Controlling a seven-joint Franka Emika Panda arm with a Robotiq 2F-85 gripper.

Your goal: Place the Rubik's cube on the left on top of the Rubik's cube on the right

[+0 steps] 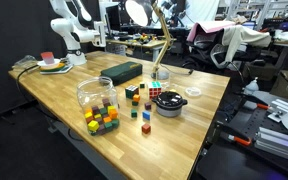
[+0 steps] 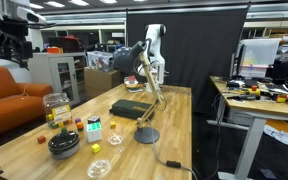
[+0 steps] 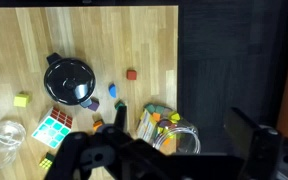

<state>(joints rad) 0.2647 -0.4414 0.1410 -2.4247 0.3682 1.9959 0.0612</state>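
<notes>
One Rubik's cube lies flat on the wooden table beside a black pot; it also shows in both exterior views. A second Rubik's cube sits near the first; it also shows in an exterior view. My gripper hangs high above the table edge. It is open and empty, and its dark fingers frame a glass jar of coloured blocks. The white arm stands at the table's far end.
Small loose blocks lie around: red, blue, yellow-green. A clear glass dish and a desk lamp with a round base stand on the table. A dark green box lies further back.
</notes>
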